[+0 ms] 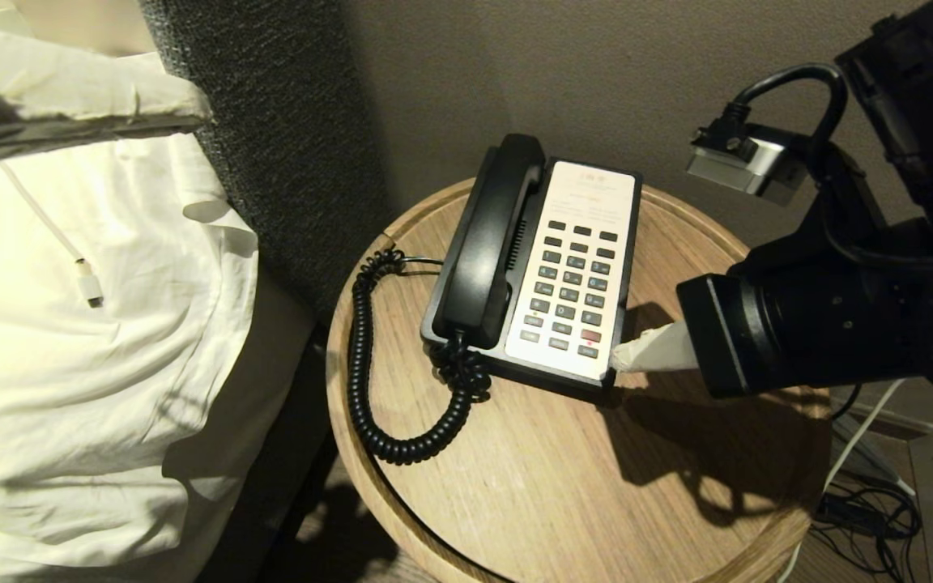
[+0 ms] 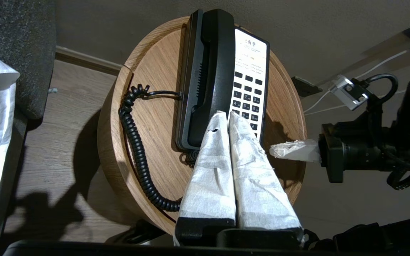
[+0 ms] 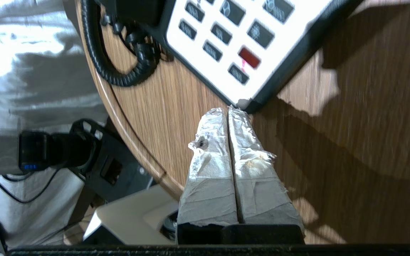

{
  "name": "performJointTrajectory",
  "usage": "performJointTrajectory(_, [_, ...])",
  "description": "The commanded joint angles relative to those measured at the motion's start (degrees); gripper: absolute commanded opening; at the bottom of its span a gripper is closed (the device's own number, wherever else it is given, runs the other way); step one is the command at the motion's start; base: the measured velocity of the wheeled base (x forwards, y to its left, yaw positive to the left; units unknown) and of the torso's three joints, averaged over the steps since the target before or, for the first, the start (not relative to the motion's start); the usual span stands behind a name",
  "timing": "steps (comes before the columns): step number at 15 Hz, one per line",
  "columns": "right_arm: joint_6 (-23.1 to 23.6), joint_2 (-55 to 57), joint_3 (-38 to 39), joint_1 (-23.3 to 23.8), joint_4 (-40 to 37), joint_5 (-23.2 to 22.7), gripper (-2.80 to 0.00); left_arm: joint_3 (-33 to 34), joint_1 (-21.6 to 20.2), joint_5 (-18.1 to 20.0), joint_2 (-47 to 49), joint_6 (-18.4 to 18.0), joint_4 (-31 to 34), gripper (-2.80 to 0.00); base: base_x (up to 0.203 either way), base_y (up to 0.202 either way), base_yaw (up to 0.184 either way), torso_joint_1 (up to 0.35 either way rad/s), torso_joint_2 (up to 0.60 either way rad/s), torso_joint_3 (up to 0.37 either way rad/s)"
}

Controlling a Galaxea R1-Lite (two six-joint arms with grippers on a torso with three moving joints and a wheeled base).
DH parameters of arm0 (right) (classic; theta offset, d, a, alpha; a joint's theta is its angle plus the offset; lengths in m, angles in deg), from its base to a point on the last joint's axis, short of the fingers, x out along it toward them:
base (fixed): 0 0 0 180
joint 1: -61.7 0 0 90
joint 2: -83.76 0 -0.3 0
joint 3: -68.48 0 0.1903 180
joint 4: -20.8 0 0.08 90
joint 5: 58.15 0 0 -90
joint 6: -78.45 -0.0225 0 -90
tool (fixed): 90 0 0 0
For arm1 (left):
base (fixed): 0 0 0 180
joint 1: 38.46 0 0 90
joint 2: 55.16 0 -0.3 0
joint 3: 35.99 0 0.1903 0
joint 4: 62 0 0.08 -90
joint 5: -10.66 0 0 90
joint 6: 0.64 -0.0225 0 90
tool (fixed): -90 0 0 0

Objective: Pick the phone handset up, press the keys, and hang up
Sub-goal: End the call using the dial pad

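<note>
Round wooden table (image 1: 564, 486), glossy black curved phone handset (image 1: 489, 243) cradled

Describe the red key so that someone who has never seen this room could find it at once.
On the round wooden side table next to the bed stands a black phone with a white faceplate. The red key sits in the second row from the faceplate's near edge, at its right end. It is the only red button among dark grey keys.
</note>
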Motion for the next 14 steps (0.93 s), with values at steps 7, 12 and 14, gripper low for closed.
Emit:
performJointTrajectory(7, [0.49, 4.25, -1.93, 0.08, -0.04, 0.43, -2.80, 0.18, 0.01, 0.03, -0.16, 0.08, 0.13, -2.80, 0.000, 0.000, 0.000, 0.000, 0.00, 0.000])
performJointTrajectory(12, [1.19, 4.49, -2.36, 0.52, -0.13, 0.59, -2.80, 0.18, 0.01, 0.22, -0.25, 0.17, -0.03, -2.80, 0.000, 0.000, 0.000, 0.000, 0.00, 0.000])
performJointTrajectory(14, [1.54, 4.49, -2.62, 0.96, -0.13, 0.59, -2.80, 0.27, -0.07, 0.38, -0.25, 0.17, 0.06, -2.80, 0.000, 0.000, 0.000, 0.000, 0.00, 0.000])
